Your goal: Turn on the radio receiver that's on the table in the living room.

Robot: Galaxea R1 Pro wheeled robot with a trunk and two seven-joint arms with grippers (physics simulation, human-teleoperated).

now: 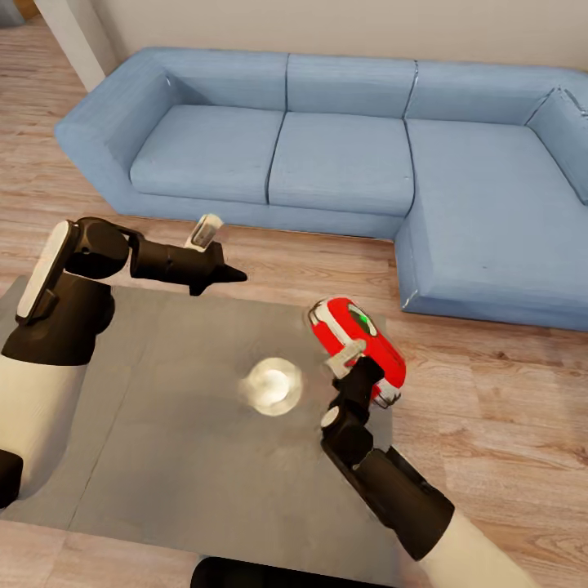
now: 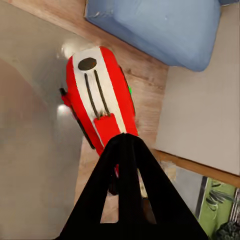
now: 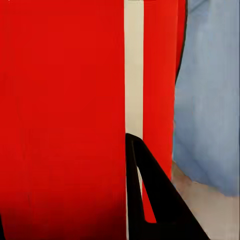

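In the head view the radio receiver sits at the table's right edge, at about 3 o'clock from the bright reflection; the right gripper touches it, but its opening cannot be told. The left gripper hovers at 11 o'clock, fingers together, empty. In the left wrist view the radio lies beyond the closed fingers, near the blue sofa. In the right wrist view the red body with a white stripe is very close to one dark finger.

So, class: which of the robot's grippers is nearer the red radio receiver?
Right. The right gripper is up against the radio receiver at the table's corner; the left gripper hangs well away across the table.
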